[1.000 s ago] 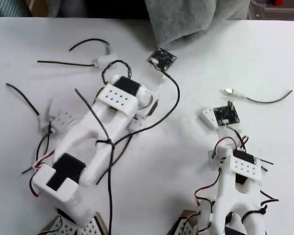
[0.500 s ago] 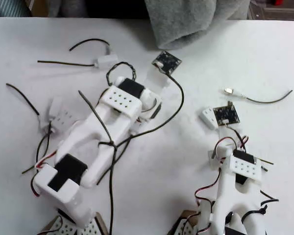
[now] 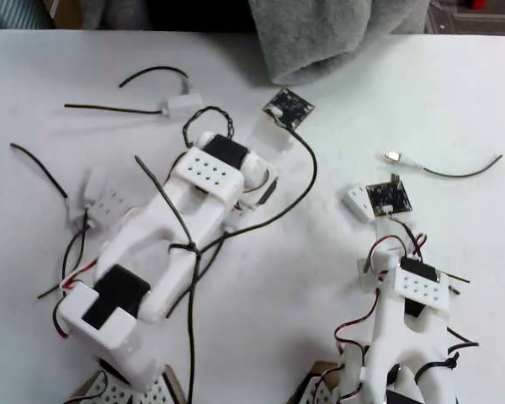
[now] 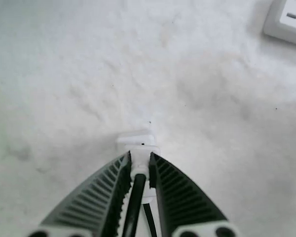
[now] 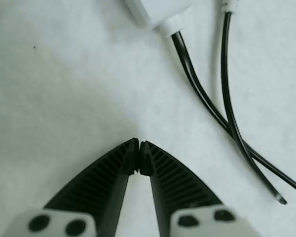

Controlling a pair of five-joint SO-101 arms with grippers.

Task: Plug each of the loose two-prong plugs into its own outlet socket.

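Note:
My left gripper (image 4: pixel 139 157) is shut on a white two-prong plug (image 4: pixel 137 142), whose black cord (image 4: pixel 134 195) runs back between the fingers. The plug is held low over the white table. A white outlet socket (image 4: pixel 287 19) lies beyond it, off to one side. In the high view the left arm (image 3: pixel 204 171) stretches across the middle of the table. Another white outlet block (image 3: pixel 106 203) lies to its left. My right gripper (image 5: pixel 139 145) is shut on nothing, just short of a white plug (image 5: pixel 158 9) with a black cord (image 5: pixel 200 89).
More loose plugs lie about: a white one (image 3: pixel 183 103) with its cord at the back left, and a metal-tipped one (image 3: pixel 393 156) with a cord at the right. A grey cloth (image 3: pixel 328 34) hangs over the far edge. Black cables trail around the left arm.
The left arm has shifted slightly to the right and nearer with the plug in its gripper. The outlet block to its left now shows more. The right arm has kept still.

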